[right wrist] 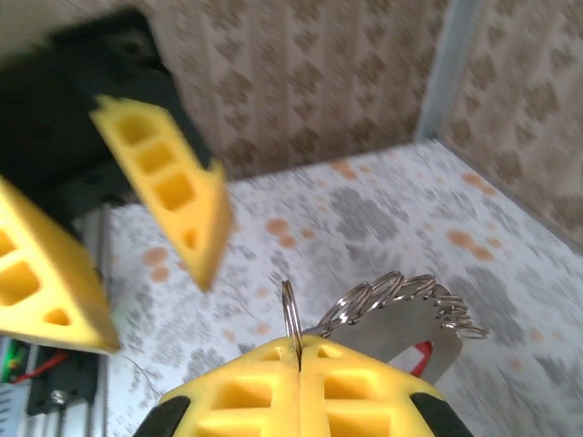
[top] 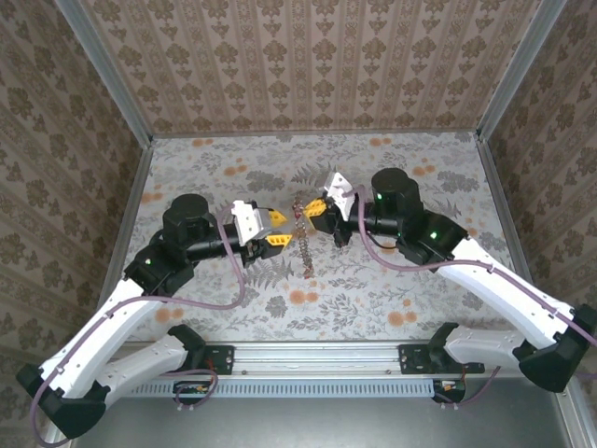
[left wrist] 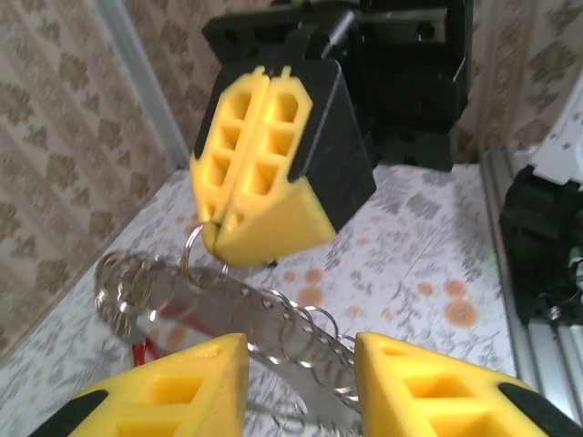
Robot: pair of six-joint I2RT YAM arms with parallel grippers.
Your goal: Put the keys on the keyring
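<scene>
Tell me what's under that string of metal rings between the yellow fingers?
Below the keyring, pinched by the right fingers, the flowered table shows and a red tag peeks out. What lies directly beneath is the tablecloth.

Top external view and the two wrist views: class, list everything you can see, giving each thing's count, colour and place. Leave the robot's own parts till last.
floppy keyring of linked metal rings: one, silver-grey, hanging between the two grippers over the middle of the table
red tag: at least one, red, among the rings
table with floral cloth: one, pale grey with orange spots, under everything
patterned walls: three, brown-beige, around the table
metal rail: one, silver, along the near edge
cables: two, purple, along the arms
left gripper: one, yellow fingers, open to the left of the keyring
right gripper: one, yellow fingers, shut on one ring of the keyring
</scene>
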